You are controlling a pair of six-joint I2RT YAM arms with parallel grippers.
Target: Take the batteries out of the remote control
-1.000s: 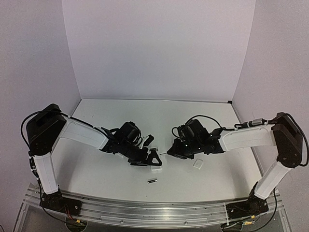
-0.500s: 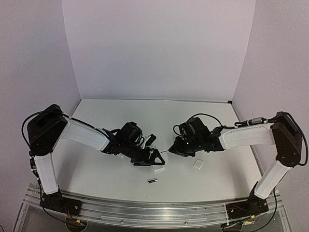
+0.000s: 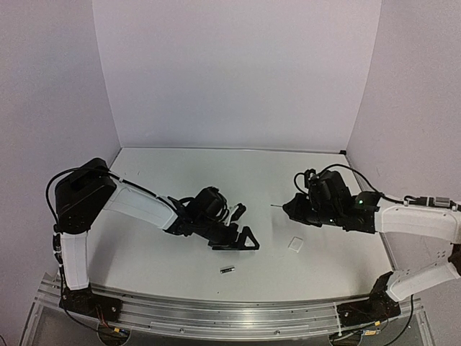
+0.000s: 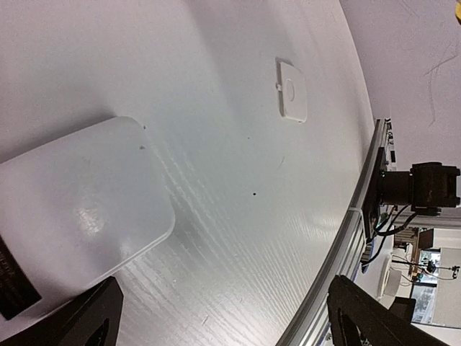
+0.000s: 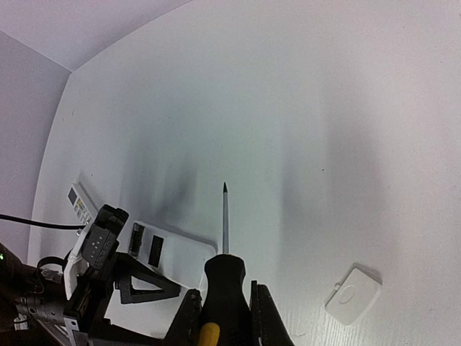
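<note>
The white remote control [image 5: 176, 259] lies on the table with two dark slots showing in its back; I cannot tell whether they hold batteries. It also shows in the left wrist view [image 4: 72, 209]. My left gripper [image 3: 242, 228] is open and stands over the remote, hiding it in the top view. One small dark battery [image 3: 227, 269] lies loose near the front edge. My right gripper [image 5: 225, 297] is shut on the black-and-yellow screwdriver [image 5: 225, 274], held above the table to the right of the remote, its tip pointing left.
The small flat white cover piece [image 3: 295, 245] lies right of the remote and shows in both wrist views [image 4: 292, 99] [image 5: 353, 295]. A small white buttoned thing [image 5: 79, 203] lies behind the left gripper. The metal rail [image 4: 338, 267] runs along the table's front edge.
My right arm has pulled back to the right with the screwdriver, away from the remote. My left gripper has shifted right and now covers the remote.
</note>
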